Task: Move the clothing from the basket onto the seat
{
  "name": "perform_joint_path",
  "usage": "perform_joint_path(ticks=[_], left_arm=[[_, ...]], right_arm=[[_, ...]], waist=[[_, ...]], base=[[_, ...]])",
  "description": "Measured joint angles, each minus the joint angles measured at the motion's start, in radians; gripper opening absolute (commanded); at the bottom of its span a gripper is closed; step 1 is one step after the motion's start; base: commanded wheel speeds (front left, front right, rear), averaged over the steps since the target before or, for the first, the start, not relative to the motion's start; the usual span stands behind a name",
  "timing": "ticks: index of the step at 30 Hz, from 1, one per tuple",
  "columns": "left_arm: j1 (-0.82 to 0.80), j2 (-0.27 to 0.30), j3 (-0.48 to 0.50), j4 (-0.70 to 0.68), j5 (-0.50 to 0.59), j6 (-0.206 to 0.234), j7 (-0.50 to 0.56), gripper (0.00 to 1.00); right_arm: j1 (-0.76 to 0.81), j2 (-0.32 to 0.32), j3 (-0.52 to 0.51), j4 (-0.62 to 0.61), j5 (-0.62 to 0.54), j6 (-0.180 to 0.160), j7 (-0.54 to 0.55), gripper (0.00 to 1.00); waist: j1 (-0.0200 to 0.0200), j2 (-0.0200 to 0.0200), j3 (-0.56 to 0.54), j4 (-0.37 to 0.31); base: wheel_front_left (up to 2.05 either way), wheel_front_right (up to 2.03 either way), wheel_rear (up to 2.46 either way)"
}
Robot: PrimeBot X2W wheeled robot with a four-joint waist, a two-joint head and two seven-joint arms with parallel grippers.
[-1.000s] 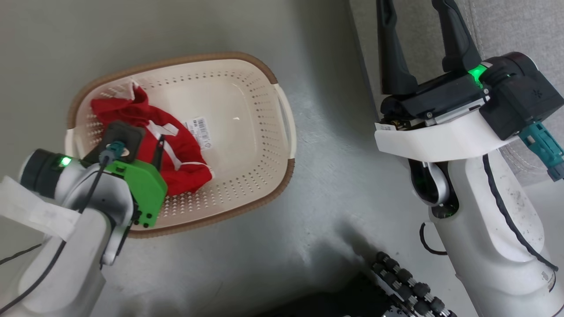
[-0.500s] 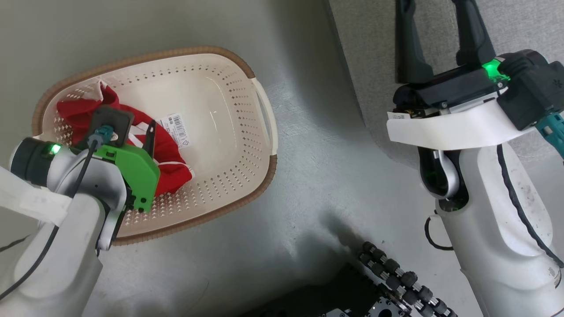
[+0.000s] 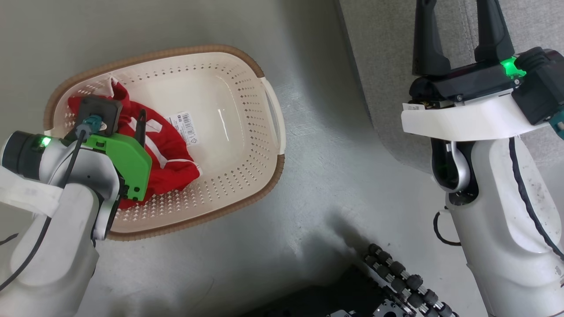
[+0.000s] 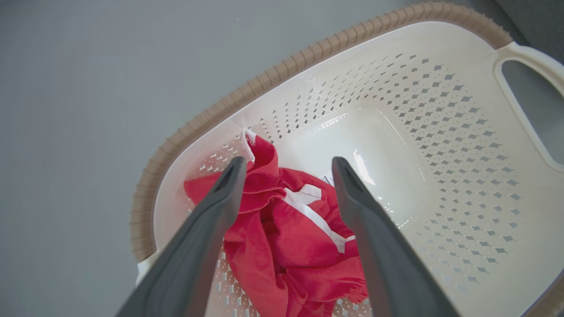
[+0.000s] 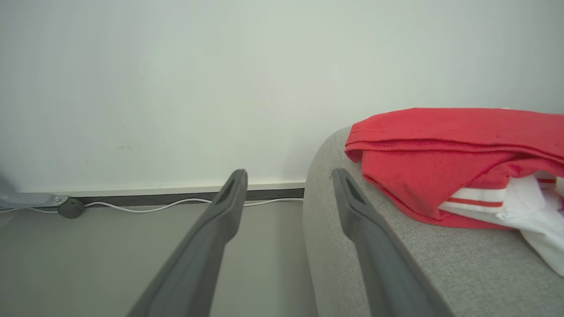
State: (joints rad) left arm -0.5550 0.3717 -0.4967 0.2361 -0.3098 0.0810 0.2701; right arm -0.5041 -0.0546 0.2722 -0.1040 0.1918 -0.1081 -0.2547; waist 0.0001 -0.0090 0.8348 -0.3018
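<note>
From the head view, the basket (image 3: 211, 47) stood on the grey floor (image 3: 317, 185) to the robot's left, with a crumpled red garment (image 3: 172, 163) lying in its left end beside a printed label (image 3: 187, 127). The left gripper (image 3: 125, 119) pointed down into that end of the basket over the cloth, one dark finger showing past the green wrist housing. On the right side, the right gripper (image 3: 456, 17) reached upward with its two fingers spread wide and nothing between them, in front of the grey seat (image 3: 387, 66). In the left wrist view, the left gripper's fingers stood well apart, straddling the red garment (image 4: 299, 237) with its white stripe; the cloth lay between and below them, ungripped, and whether the tips touched it could not be told. The rest of the basket floor was bare, and a white handle (image 4: 528, 57) showed at the far end. In the right wrist view, the right gripper's fingers were parted and held nothing, one before the floor, the other before the rounded edge of the seat (image 5: 396, 264). A second garment (image 5: 440, 149), red with white panels, lay on top of the seat near that edge. Behind ran a pale wall (image 5: 176, 66) with a white cable (image 5: 176, 203) along its foot.
</note>
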Motion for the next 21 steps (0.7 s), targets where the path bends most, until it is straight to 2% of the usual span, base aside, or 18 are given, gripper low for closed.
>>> perform_joint_path(ticks=[13, 21], left_arm=[[-0.091, -0.016, -0.009, 0.050, 0.006, -0.004, -0.008, 1.00], [-0.102, -0.048, -0.023, 0.113, 0.008, -0.012, -0.039, 1.00]], right_arm=[[0.014, -0.004, -0.040, -0.004, -0.036, 0.001, 0.000, 1.00], [0.040, -0.003, -0.054, 0.015, -0.041, 0.004, 0.000, 1.00]], waist=[[-0.0001, 0.0000, 0.032, 0.049], [-0.0001, 0.0000, 0.035, 0.081]], base=[[0.00, 0.00, 0.00], [0.00, 0.00, 0.00]])
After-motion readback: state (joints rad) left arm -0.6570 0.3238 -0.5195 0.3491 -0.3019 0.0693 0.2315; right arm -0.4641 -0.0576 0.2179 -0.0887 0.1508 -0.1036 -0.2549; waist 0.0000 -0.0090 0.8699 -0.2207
